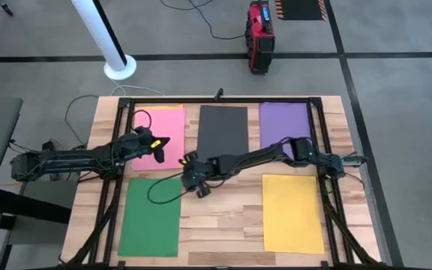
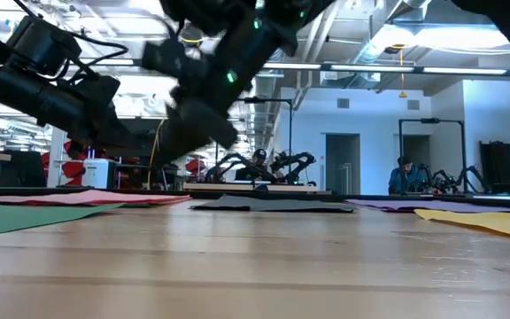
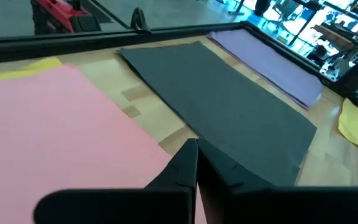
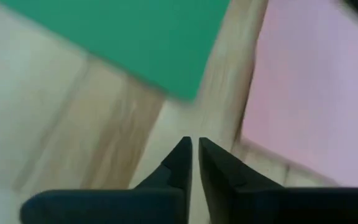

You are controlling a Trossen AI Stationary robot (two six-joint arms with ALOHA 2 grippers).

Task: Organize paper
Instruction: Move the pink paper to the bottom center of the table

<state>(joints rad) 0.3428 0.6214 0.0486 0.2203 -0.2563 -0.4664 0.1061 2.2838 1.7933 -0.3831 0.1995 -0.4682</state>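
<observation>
- Your pale wooden surface (image 1: pixel 223 217) carries six paper sheets, one yellow sheet lying mostly under the pink one.
- Toward 12 o'clock: pink sheet (image 1: pixel 160 135), dark grey sheet (image 1: pixel 223 129), purple sheet (image 1: pixel 283 124).
- Toward 6 o'clock: green sheet (image 1: pixel 151 217), yellow sheet (image 1: pixel 292 214).
- Your left gripper (image 1: pixel 165 142) sits over the pink sheet, fingers together, empty.
- Your right gripper (image 1: pixel 184 159) is at centre, fingers nearly together, empty.
</observation>
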